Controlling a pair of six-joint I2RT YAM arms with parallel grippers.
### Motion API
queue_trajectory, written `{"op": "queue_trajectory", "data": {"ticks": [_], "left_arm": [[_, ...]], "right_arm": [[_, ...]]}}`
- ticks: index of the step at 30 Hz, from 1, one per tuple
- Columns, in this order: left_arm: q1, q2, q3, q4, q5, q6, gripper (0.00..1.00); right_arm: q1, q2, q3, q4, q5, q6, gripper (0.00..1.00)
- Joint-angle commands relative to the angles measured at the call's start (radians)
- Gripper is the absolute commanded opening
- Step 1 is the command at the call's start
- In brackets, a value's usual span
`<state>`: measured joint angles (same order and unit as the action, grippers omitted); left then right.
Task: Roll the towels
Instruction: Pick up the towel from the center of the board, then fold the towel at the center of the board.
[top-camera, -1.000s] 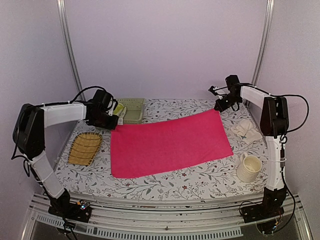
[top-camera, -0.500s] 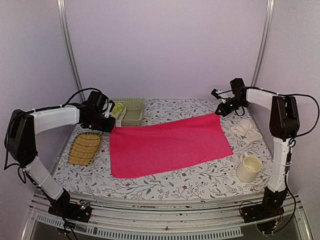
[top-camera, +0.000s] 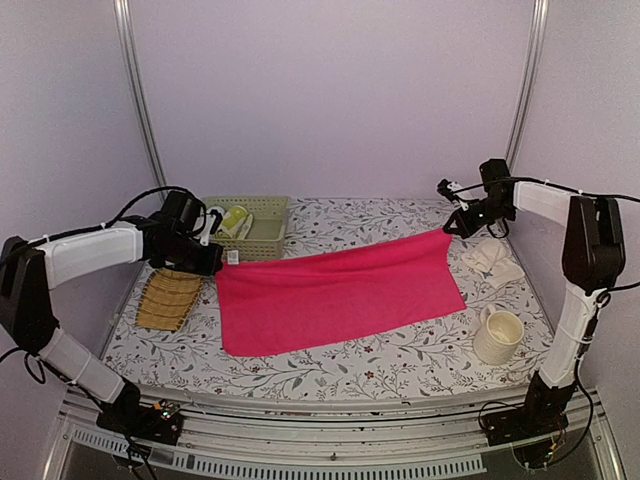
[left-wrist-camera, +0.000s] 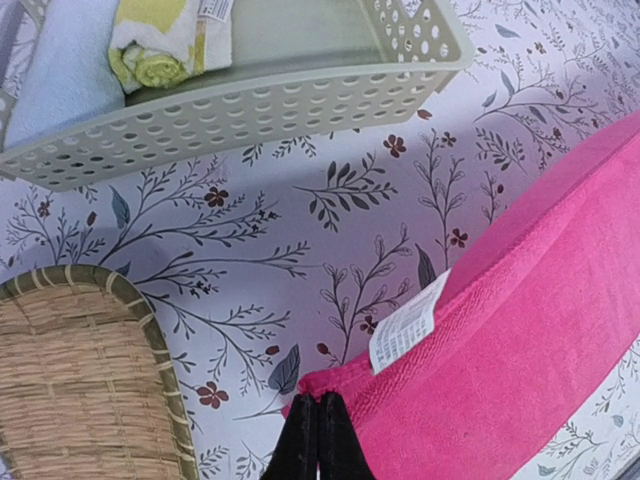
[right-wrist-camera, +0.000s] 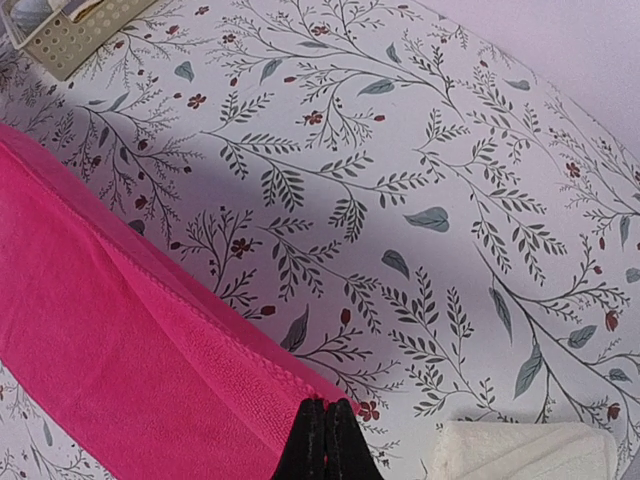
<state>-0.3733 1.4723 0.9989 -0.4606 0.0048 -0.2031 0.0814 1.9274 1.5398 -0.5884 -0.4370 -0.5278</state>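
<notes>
Across the floral counter (top-camera: 400, 355), your long bright pink cloth towel (top-camera: 340, 295) lies spread, its far corners pinched in the closed left hand (left-wrist-camera: 318, 438) and right hand (right-wrist-camera: 325, 438). Soft, light and floppy, it will likely sag between grips; holding at the corners suits rolling it evenly.

Pale lilac walls (top-camera: 330, 90) enclose a table (top-camera: 390, 212) covered in white floral-print cloth. Slim metal posts (top-camera: 135, 90) rise at its far corners; an aluminium rail (top-camera: 330, 412) lines the near edge.

We saw the whole table (top-camera: 330, 365) from high above its near edge. Both wrist cameras looked down close, sharing the pink towel (top-camera: 340, 295).
</notes>
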Motion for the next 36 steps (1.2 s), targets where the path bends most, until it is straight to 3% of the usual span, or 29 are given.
{"op": "queue_trajectory", "data": {"ticks": [1, 6, 20, 36], "left_arm": [[-0.013, -0.037, -0.033, -0.031, 0.06, -0.028, 0.0], [-0.038, -0.033, -0.058, -0.036, 0.139, -0.041, 0.0], [-0.075, -0.066, -0.135, -0.083, 0.194, -0.098, 0.0], [-0.082, -0.159, -0.192, -0.121, 0.263, -0.162, 0.0]], "right_arm": [[-0.035, -0.064, -0.067, 0.006, -0.024, -0.028, 0.02], [-0.042, -0.115, -0.155, 0.007, -0.04, -0.054, 0.02], [-0.051, -0.208, -0.359, 0.009, -0.029, -0.094, 0.02], [-0.055, -0.176, -0.407, -0.039, 0.034, -0.195, 0.02]]}}
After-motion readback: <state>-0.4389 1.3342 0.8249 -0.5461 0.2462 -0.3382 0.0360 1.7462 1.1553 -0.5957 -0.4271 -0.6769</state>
